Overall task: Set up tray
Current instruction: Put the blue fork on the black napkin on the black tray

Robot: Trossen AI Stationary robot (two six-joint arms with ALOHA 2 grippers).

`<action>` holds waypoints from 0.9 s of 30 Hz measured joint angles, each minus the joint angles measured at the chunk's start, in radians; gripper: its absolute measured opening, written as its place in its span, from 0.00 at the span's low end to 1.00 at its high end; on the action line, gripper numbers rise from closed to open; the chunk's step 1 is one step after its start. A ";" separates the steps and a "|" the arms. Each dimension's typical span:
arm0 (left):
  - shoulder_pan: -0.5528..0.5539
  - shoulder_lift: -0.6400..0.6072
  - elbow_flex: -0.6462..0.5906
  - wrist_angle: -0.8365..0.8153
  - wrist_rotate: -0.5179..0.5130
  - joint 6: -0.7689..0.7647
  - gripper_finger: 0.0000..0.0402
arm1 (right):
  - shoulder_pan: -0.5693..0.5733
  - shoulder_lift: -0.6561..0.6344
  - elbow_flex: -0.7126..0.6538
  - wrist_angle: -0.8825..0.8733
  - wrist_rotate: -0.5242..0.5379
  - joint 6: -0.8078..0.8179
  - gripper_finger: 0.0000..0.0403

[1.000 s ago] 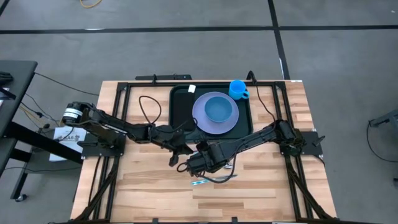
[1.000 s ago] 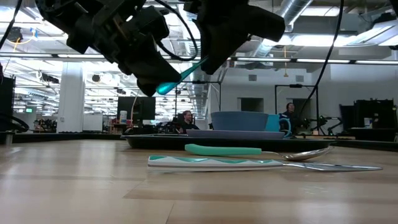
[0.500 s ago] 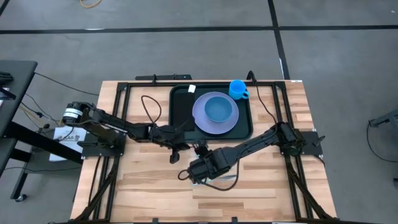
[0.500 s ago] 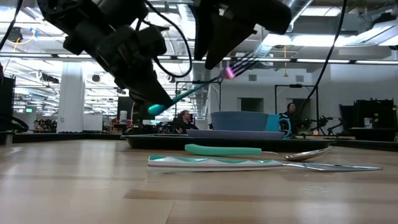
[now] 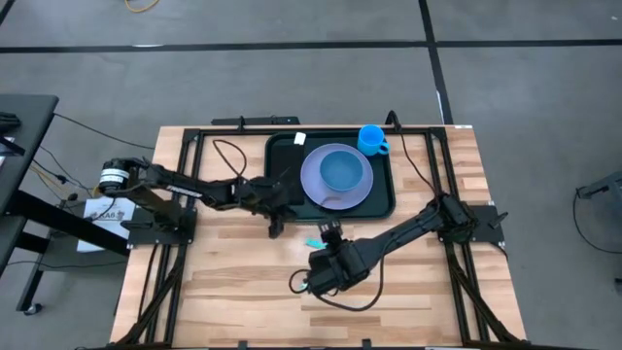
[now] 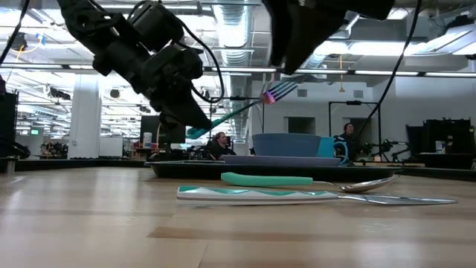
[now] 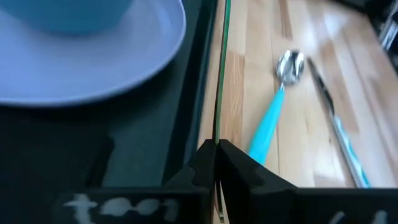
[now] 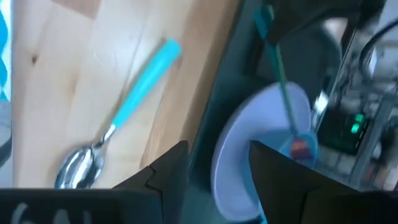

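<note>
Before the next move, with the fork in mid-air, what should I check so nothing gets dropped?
1. Left gripper shut on fork: ok.
2. Fork lifted off the table: ok.
3. Bare tray floor beside the plate: ok.
4. Right gripper open, empty: ok.
5. Spoon and knife on tray: not ok, both lie on the table.
6. Tines clear of plate: ok.

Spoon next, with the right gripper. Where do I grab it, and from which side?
Grip the spoon mid-way along its teal handle, coming straight down with fingers across its width. It lies flat on the table, the bowl end is rounded, and the knife lies alongside, so a side approach would probably foul. The right gripper is open.
</note>
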 joint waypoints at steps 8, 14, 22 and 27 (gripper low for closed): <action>0.089 -0.081 -0.038 0.183 0.026 -0.072 0.00 | 0.000 -0.014 -0.018 -0.157 -0.001 0.207 0.39; 0.117 -0.280 -0.125 0.304 0.008 -0.128 0.00 | -0.016 -0.172 -0.173 -0.088 0.084 0.343 0.39; 0.042 -0.457 -0.285 0.433 -0.197 -0.274 0.00 | -0.071 -0.517 -0.686 0.470 0.157 0.388 0.37; 0.027 -0.419 -0.366 0.597 -0.323 -0.404 0.00 | -0.131 -0.650 -0.958 0.815 0.180 0.383 0.38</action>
